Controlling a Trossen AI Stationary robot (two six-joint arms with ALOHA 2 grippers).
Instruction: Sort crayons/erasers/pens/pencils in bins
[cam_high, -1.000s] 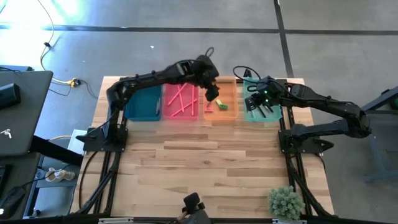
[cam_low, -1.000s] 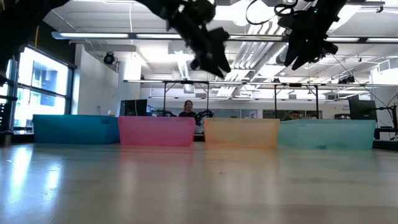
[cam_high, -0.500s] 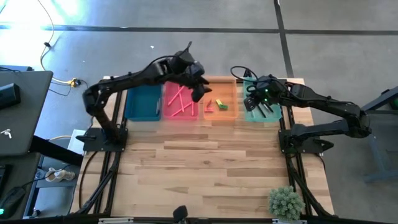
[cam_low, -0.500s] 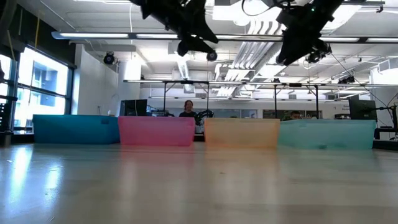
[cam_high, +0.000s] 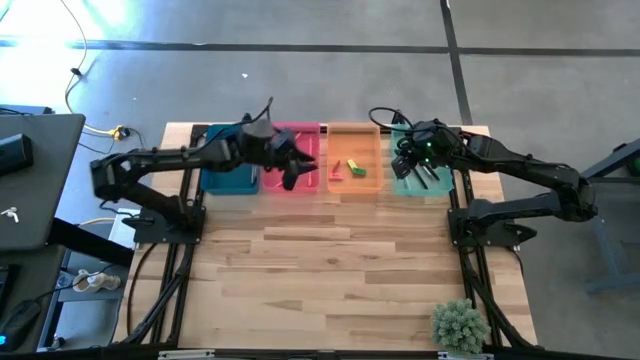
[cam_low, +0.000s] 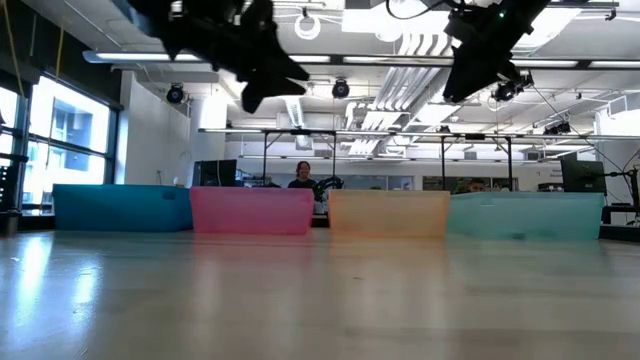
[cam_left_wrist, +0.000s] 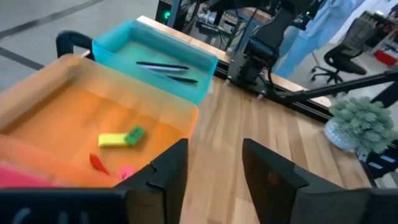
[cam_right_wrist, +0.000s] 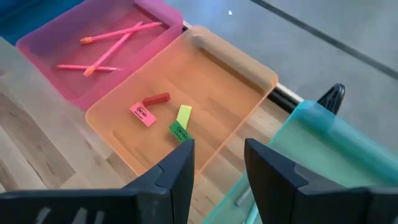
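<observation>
Four bins stand in a row along the table's far edge: teal-blue (cam_high: 226, 170), pink (cam_high: 308, 150), orange (cam_high: 356, 150) and mint-green (cam_high: 405, 185). Pink pencils (cam_right_wrist: 112, 40) lie in the pink bin. The orange bin (cam_right_wrist: 205, 81) holds the erasers: yellow (cam_right_wrist: 184, 114), green (cam_right_wrist: 179, 131), red (cam_right_wrist: 156, 99) and pink (cam_right_wrist: 142, 114). Two black pens (cam_left_wrist: 165, 67) lie in the mint-green bin (cam_left_wrist: 124, 37). My left gripper (cam_high: 293, 175) hangs open above the pink bin, with nothing between its fingers. My right gripper (cam_high: 405, 165) hangs open and empty above the mint-green bin.
The near half of the wooden table (cam_high: 330, 260) lies bare. A small green plant (cam_high: 458, 322) stands at the near right corner. A person (cam_low: 302, 175) shows in the room behind the bins.
My left gripper has swung from above the orange bin toward the table's left, to above the pink bin, drawing back toward its base and rising a little. My right gripper has stayed over the mint-green bin and rolled slightly at the wrist.
</observation>
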